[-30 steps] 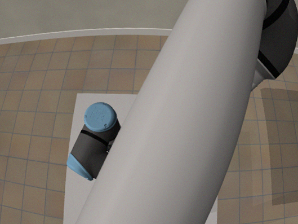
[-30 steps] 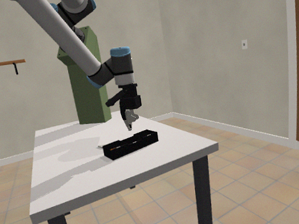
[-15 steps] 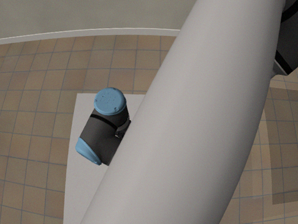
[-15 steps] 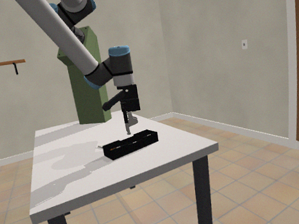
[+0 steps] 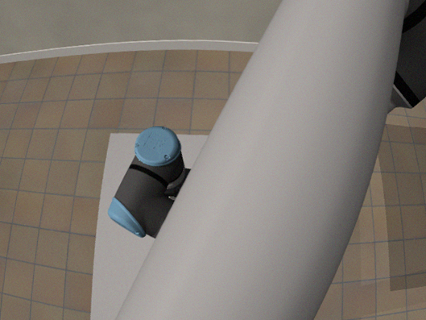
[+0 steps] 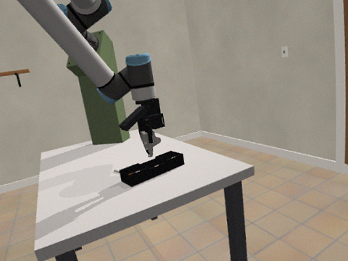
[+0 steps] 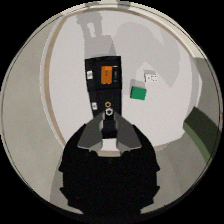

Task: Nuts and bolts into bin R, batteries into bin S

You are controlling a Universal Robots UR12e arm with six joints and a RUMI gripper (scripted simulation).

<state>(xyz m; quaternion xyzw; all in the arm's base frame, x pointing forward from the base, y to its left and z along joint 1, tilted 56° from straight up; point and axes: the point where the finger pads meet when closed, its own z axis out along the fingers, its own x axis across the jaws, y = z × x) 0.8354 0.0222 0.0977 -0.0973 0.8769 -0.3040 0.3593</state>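
Two black bins (image 7: 103, 82) stand end to end on the white table; they also show in the exterior view (image 6: 152, 167). Each has a small white label on its side, too small to read. The far bin holds an orange battery (image 7: 106, 75). The near bin holds a small gold nut (image 7: 108, 104). My gripper (image 7: 109, 111) hangs just above the near bin, also seen in the exterior view (image 6: 150, 151). It is shut on a small grey metal piece (image 7: 108, 116), a nut or bolt by its look.
A green block (image 7: 138, 92) and a small white piece (image 7: 150, 77) lie on the table to the right of the bins. The green robot pedestal (image 6: 101, 95) stands behind the table. In the top view my arm (image 5: 268, 174) hides most of the table.
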